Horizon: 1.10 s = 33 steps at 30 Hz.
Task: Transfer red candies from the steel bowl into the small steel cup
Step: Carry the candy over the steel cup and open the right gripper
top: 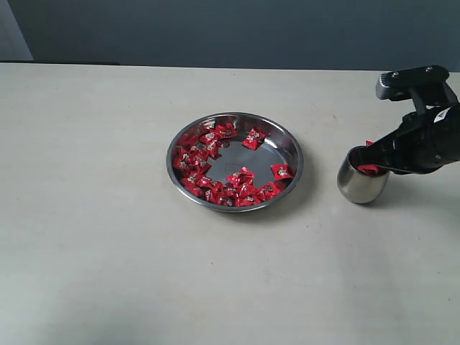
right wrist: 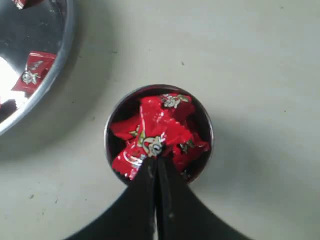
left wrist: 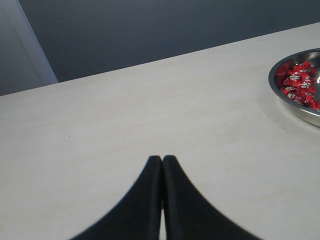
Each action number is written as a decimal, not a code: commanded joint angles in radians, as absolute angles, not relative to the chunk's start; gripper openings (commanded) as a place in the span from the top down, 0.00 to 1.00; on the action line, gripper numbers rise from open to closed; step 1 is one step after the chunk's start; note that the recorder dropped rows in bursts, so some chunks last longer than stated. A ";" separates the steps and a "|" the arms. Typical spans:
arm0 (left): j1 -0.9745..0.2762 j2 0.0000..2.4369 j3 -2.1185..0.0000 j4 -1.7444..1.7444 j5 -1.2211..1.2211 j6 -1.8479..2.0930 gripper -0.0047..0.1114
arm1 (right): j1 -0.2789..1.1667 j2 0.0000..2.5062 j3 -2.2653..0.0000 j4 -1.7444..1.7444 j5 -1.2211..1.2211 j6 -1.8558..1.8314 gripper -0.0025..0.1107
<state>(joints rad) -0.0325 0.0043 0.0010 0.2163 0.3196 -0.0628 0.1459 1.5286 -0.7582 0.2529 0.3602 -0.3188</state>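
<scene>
The steel bowl (top: 291, 147) sits mid-table with many red candies (top: 205, 154) heaped along its left and front sides. To its right stands the small steel cup (top: 361, 187) with red candies inside. My right gripper (right wrist: 156, 160) hangs over the cup's mouth (right wrist: 108, 135), shut, its tips pinching the wrapper of a crinkled red candy (right wrist: 155, 127) above the others in the cup. My left gripper (left wrist: 162, 159) is shut and empty over bare table, well to the left of the bowl (left wrist: 300, 112); it does not show in the exterior view.
A pale table top runs to a dark wall at the back. The bowl's rim (right wrist: 65, 55) lies a short way from the cup, with a loose candy (right wrist: 32, 72) near that rim. The right arm (top: 424, 136) reaches in from the right edge.
</scene>
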 commanded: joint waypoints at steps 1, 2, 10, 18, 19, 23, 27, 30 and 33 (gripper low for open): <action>-0.033 0.000 0.000 0.217 0.313 -0.068 0.96 | 0.140 1.542 -0.754 0.228 0.338 -0.298 0.98; -0.033 0.000 0.000 0.217 0.313 -0.068 0.96 | 0.140 1.542 -0.754 0.226 0.332 -0.298 0.98; -0.033 0.000 0.000 0.217 0.313 -0.068 0.96 | 0.140 1.542 -0.754 0.217 0.314 -0.298 0.77; -0.033 0.000 0.000 0.217 0.313 -0.068 0.96 | 0.140 1.536 -0.754 0.217 0.253 -0.295 0.72; -0.033 0.000 0.000 0.217 0.313 -0.068 0.96 | 0.140 1.531 -0.756 0.217 0.240 -0.295 0.72; -0.033 0.000 0.000 0.217 0.313 -0.068 0.96 | 0.140 1.511 -0.756 0.217 0.184 -0.295 0.72; -0.033 0.000 0.000 0.217 0.313 -0.068 0.96 | 0.140 1.488 -0.756 0.222 0.121 -0.295 0.72; -0.033 0.000 0.000 0.217 0.313 -0.068 0.96 | 0.140 1.470 -0.756 0.222 0.080 -0.295 0.72; -0.033 0.000 0.000 0.217 0.313 -0.068 0.96 | 0.142 1.464 -0.770 0.240 0.080 -0.295 0.72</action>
